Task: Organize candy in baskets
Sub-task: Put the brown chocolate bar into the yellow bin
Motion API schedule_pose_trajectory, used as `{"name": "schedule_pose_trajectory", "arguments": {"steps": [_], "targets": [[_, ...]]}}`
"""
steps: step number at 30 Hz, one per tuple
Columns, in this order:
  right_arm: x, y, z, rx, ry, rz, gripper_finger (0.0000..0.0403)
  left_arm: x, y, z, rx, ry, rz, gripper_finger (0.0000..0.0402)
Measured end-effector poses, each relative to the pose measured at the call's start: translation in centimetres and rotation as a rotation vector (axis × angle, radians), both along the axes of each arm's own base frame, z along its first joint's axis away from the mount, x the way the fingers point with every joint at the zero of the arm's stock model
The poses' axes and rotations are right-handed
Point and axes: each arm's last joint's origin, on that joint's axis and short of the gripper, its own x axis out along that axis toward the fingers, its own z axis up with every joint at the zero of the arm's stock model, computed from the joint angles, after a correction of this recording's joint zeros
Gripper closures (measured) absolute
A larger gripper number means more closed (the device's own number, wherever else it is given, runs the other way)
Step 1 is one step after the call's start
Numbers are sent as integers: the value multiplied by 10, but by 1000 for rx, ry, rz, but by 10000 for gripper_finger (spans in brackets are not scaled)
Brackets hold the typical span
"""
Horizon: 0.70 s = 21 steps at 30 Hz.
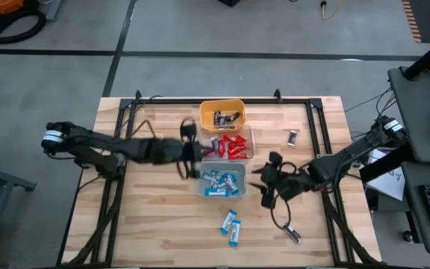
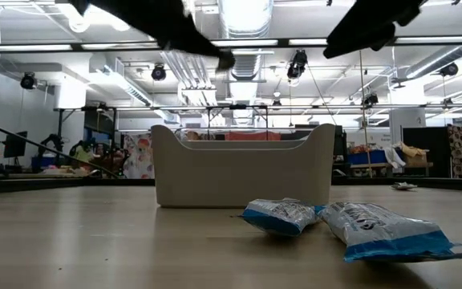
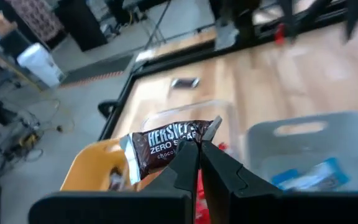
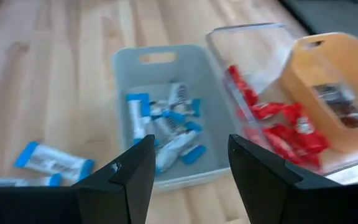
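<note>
- Your left pincer (image 1: 188, 148) hangs beside the three bins, clamped on a dark brown bar (image 3: 166, 144).
- The yellow bin (image 1: 222, 114) holds brown bars, the clear bin (image 1: 246, 134) red ones, the grey bin (image 1: 239, 176) blue ones.
- Two blue bars (image 1: 231, 226) lie loose on the counter (image 1: 163, 224).
- Your right pincer (image 1: 263, 180) hovers right of the grey bin, fingers spread, empty.

Both arms: dark, near-black links, slim and jointed.

Left arm (image 1: 103, 146): white band with a blue marking round the joint farthest from the clear basket (image 1: 245, 134). Left gripper (image 3: 199, 152): two black fingers, smooth, tapering to narrow wedge tips, set on a broad black block.

Right arm (image 1: 349, 157): matching white band at its outer joint; thin black cable loops off the wrist. Right gripper (image 4: 188, 155): black angular fingers, faceted edges, matte.
</note>
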Motion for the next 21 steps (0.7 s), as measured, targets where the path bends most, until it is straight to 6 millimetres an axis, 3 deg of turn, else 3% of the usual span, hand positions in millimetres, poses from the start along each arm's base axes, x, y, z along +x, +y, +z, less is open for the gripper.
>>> {"name": "schedule_pose_trajectory", "arguments": {"steps": [4,12,16,21], "targets": [[0,-17,6,-42,-15,-32,211,-2,47,-11,-52,-27,24,401],[7,-51,8,-95,-1,-137,211,-26,130,-26,-103,-133,209,401],[9,-63,7,-97,8,-185,211,-28,152,-30,-133,-189,240,401],[9,-70,4,-98,25,-211,211,-11,167,-40,-151,-180,216,401]]}}
